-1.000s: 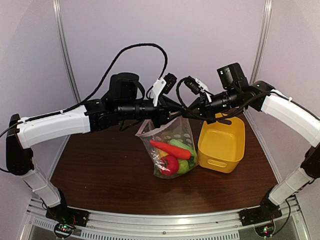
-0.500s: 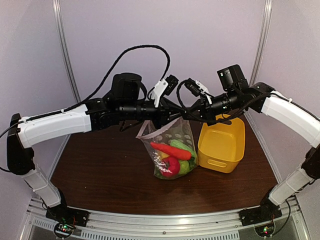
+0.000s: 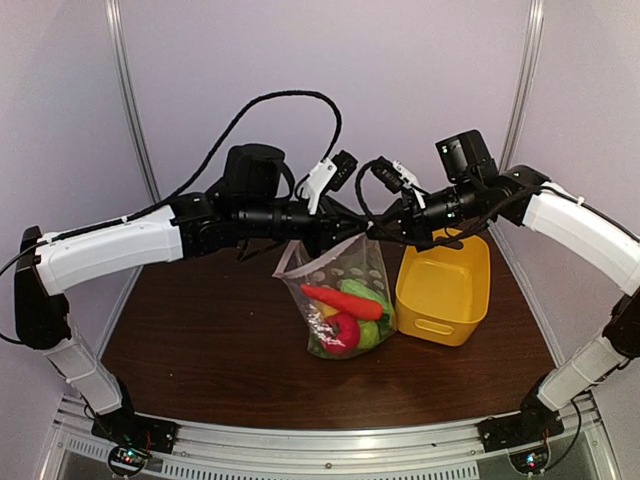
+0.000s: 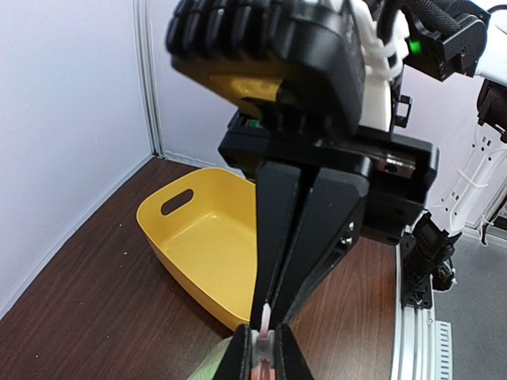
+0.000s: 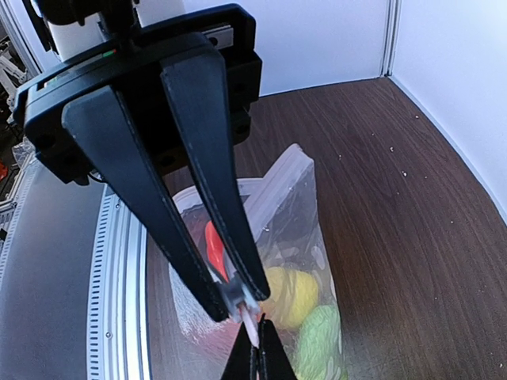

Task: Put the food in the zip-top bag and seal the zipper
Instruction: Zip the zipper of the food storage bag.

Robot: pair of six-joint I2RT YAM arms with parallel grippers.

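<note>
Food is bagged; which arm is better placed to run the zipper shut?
Left, probably: left pincer and right pincer both pinch the zipper at its basket end; the free rim trails toward the left arm's side, so left slides, right anchors.

Soft even light; mild glare; near parts blurred.

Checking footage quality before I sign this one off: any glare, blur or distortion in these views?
Top view: even light, slightly soft, side posts bowed by the lens. Left wrist: basket sharp, evenly lit, no glare. Right wrist: wall nearly washed out, bag catches whitish shine.
</note>
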